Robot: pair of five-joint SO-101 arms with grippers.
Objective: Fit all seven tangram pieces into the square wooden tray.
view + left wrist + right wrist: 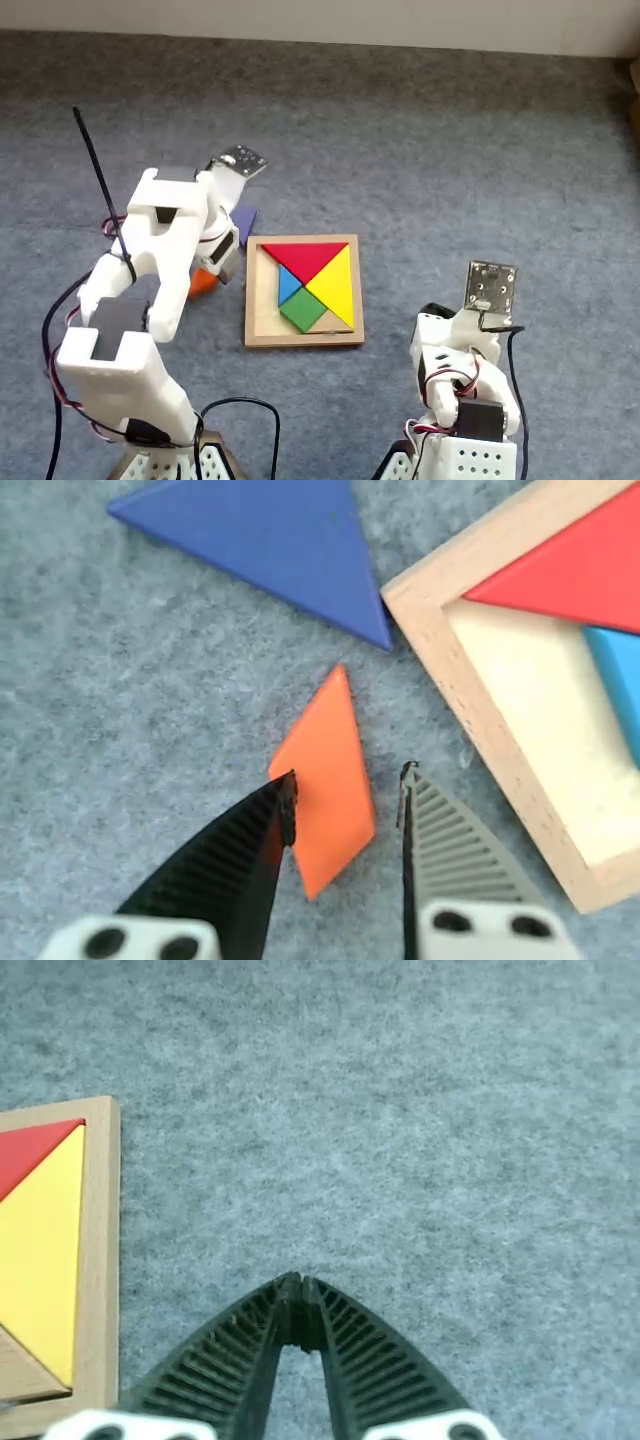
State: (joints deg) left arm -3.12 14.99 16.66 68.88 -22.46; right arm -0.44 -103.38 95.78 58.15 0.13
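Wooden & square, the tray [304, 341] sat mid-table on grey carpet [450, 150]. Inside it lay a red triangle [305, 258], yellow triangle [335, 290], small blue triangle [288, 285] & green square [303, 310], all packed toward the side away from the left arm. That left a bare strip of floor along the rim nearest that arm. The orange parallelogram [325, 780] lay flat on the carpet just outside that rim, w/ a narrow band of carpet between them. The dark blue triangle [270, 540] lay beyond it, one tip v. close to the tray's corner; couldn't tell if touching. Wide open carpet on the far side & past the opposite rim.

The left gripper [349, 776] was low over the orange piece, jaws parted abt the piece's width. One fingertip sat at its edge, the other just beside the opposite edge, nothing clamped. The right gripper [300, 1282] hung over bare carpet near the yellow-side rim, jaws closed tip to tip, empty
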